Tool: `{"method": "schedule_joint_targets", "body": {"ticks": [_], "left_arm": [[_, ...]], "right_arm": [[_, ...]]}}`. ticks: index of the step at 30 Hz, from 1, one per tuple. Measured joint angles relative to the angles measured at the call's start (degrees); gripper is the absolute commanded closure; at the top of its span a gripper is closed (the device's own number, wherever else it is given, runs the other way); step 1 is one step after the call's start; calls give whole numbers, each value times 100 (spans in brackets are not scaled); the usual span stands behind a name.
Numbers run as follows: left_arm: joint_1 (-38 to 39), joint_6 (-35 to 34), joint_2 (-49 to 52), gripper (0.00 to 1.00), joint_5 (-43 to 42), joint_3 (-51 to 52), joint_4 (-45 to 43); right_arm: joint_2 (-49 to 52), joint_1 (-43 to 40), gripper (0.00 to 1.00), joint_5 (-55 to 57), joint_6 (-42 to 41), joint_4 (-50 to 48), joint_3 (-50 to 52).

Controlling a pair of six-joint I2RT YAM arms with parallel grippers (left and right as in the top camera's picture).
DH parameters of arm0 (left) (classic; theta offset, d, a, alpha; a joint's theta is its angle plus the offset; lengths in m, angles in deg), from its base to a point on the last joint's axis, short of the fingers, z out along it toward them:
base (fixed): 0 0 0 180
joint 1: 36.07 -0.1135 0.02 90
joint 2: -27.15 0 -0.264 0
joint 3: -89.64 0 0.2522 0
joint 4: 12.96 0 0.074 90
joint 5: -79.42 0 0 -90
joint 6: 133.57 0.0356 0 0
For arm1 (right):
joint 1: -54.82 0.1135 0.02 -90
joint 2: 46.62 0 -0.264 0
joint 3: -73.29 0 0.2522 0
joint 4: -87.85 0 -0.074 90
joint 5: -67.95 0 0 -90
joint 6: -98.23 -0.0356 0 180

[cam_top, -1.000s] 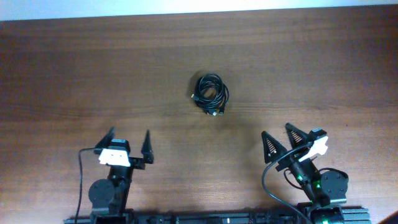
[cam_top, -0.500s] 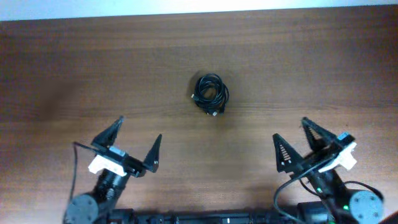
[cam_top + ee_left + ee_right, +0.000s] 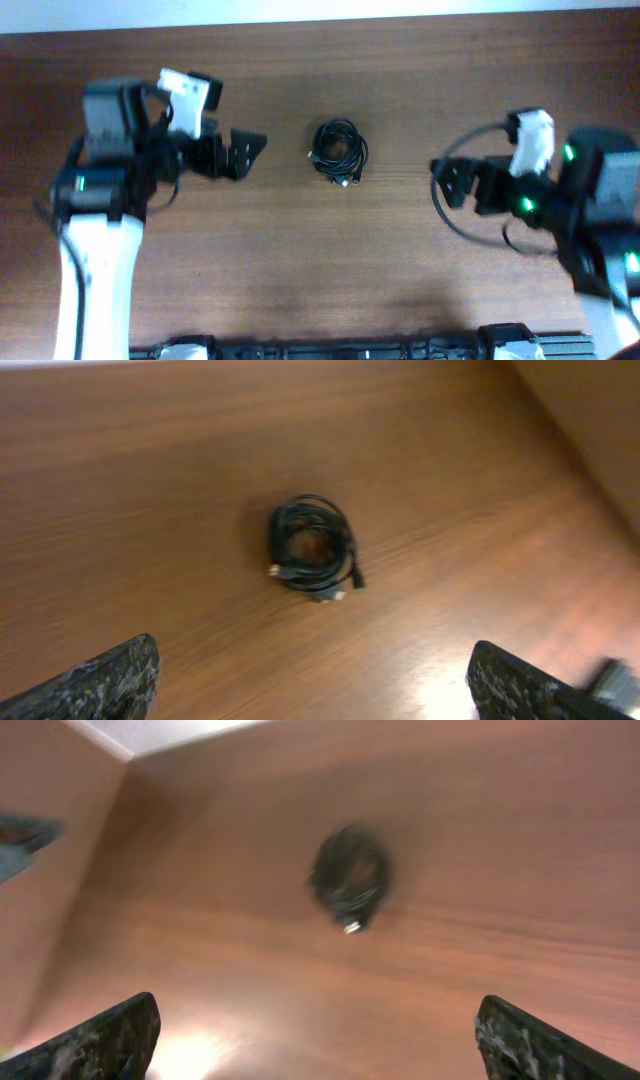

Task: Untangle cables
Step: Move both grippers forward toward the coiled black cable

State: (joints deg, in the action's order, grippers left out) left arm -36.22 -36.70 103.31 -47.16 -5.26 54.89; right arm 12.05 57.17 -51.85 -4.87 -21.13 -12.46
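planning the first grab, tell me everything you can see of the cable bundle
The cables are thin black cords wound into one small round coil, rubbery-looking, with small plug ends poking out at its lower edge in the overhead view, one light-tipped. It lies flat on the brown wooden table, near the middle, not yet untangled. Only the table touches it.

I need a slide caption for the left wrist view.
Coiled black cables lie on the wooden table, ahead of the open jaws.

The overhead camera looked straight down on the surface. The left wrist camera looked obliquely down past the left end effector, the right past the right end effector, both from well above. All three shared the cables at mid-surface.
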Motion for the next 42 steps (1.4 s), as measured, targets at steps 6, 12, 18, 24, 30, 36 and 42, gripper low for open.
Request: {"method": "schedule_joint_targets", "body": {"ticks": [6, 12, 18, 24, 30, 36, 42], "left_arm": [[166, -240, 1193, 1, -957, -131, 81], [874, -970, 1976, 1, 673, -133, -63], [940, -1187, 2356, 1, 1340, -138, -422], [940, -1856, 2516, 1, 1458, -138, -688], [940, -2072, 2645, 1, 1456, -140, -785], [940, -2129, 2758, 1, 1482, -140, -669], [940, -2129, 2758, 1, 1488, -140, -658]], "right_arm": [[1840, 186, 5, -1362, -2, 52, -72], [3176, 1165, 5, -264, -199, 125, -313], [3895, 1329, 5, 243, -358, -935, -1143], [3901, 1329, 4, 129, -531, -739, -1198], [3912, 1329, 4, 199, -789, -1543, -1202], [4675, 1486, 7, 627, -1502, -1939, -1215], [5357, 1821, 27, 643, -1631, -2118, -1215]]}}
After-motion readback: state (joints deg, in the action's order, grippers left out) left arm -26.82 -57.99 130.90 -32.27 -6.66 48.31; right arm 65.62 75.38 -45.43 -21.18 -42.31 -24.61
